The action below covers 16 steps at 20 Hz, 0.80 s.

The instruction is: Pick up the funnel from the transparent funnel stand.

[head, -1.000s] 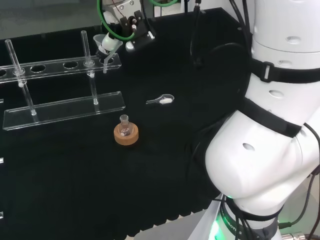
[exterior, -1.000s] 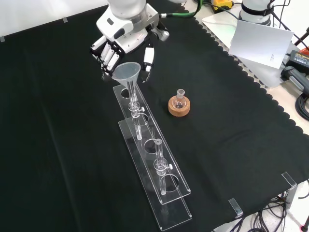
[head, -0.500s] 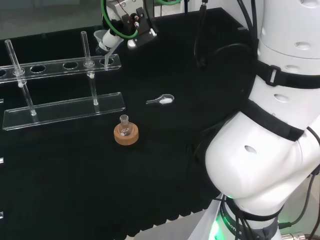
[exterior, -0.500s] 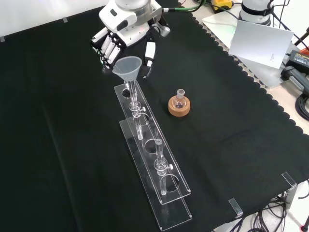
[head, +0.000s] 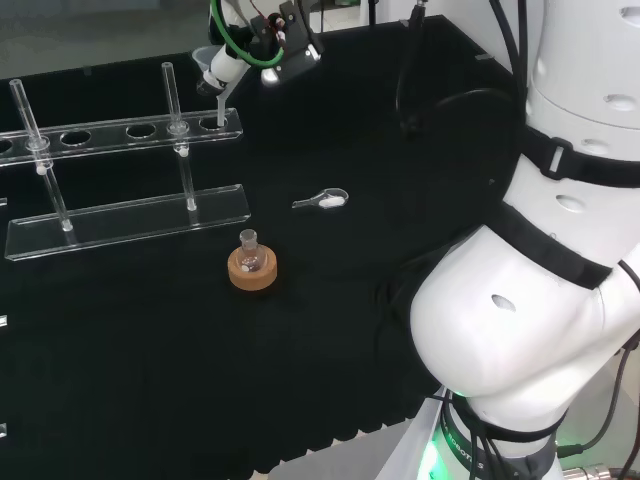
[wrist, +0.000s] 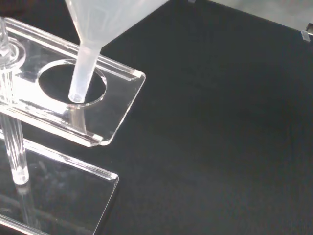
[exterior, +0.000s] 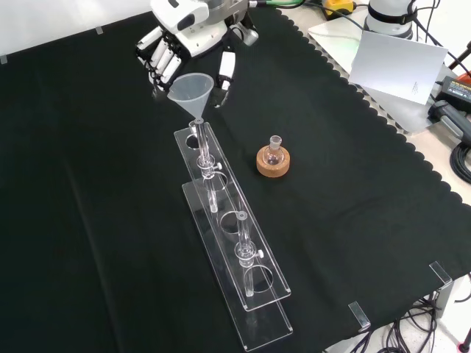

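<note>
A translucent funnel (exterior: 191,89) hangs upright above the clear funnel stand (exterior: 229,220), pinched at its cone between the fingers (exterior: 159,60) and thumb of the hand (exterior: 190,29). In the wrist view the funnel (wrist: 103,19) has its stem tip right at the round end hole of the stand's upper plate (wrist: 121,90). In the head view the funnel (head: 211,68) is at the far end of the stand (head: 100,136), with the hand (head: 268,42) just to its right. Two clear posts rise from the stand.
A small flask on a cork ring (exterior: 273,160) stands to the right of the stand in the front view. A white spoon (head: 322,201) lies on the cloth. A sheet of paper (exterior: 397,62) and cables lie beyond the cloth's scalloped edge.
The hand has risen with the funnel in it. The funnel's stem has slid up out of the stand's end hole until its tip is at the hole.
</note>
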Tool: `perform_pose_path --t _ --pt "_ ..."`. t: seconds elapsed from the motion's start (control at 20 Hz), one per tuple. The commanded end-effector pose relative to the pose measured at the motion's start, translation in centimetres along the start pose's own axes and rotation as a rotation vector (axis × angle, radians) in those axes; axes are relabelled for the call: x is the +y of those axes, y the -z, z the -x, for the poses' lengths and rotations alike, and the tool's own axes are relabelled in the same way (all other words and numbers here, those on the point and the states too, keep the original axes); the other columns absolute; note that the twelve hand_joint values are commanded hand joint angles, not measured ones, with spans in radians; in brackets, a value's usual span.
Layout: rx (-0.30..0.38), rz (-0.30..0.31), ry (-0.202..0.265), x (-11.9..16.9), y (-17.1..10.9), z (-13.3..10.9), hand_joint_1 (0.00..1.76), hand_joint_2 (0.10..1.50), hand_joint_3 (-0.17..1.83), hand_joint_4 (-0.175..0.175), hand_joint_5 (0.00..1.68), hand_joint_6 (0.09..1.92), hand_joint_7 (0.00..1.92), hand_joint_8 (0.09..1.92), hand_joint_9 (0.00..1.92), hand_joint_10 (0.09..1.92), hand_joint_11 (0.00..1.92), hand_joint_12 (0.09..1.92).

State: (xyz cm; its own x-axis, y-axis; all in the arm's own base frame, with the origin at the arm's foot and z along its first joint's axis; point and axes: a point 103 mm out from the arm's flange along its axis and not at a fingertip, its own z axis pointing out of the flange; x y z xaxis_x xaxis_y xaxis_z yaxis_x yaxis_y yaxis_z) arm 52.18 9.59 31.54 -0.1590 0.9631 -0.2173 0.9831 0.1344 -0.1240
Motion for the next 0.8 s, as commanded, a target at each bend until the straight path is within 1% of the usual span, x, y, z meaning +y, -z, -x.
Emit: perform_pose_path --t 0.05,0.15,0.45,0.65,0.8 --pt "-0.004 0.034 -0.004 -0.6 1.7 0.7 0.65 0.73 0.26 0.055 0.72 0.12 0.81 0.53 0.74 0.47 0.11 1.51" --pt "-0.009 0.046 -0.007 -0.9 2.2 0.9 0.65 0.73 0.27 0.055 0.72 0.12 0.82 0.53 0.74 0.46 0.11 1.51" --pt "-0.015 0.074 -0.037 -2.1 3.6 2.1 0.65 0.71 0.30 0.055 0.71 0.15 0.83 0.52 0.75 0.44 0.12 1.50" --pt "-0.020 0.063 -0.058 -2.7 3.6 3.0 0.65 0.71 0.31 0.055 0.71 0.16 0.83 0.52 0.75 0.44 0.12 1.50" --pt "-0.025 0.054 -0.072 -2.7 3.4 2.8 0.65 0.71 0.32 0.055 0.71 0.16 0.84 0.52 0.75 0.43 0.12 1.50"
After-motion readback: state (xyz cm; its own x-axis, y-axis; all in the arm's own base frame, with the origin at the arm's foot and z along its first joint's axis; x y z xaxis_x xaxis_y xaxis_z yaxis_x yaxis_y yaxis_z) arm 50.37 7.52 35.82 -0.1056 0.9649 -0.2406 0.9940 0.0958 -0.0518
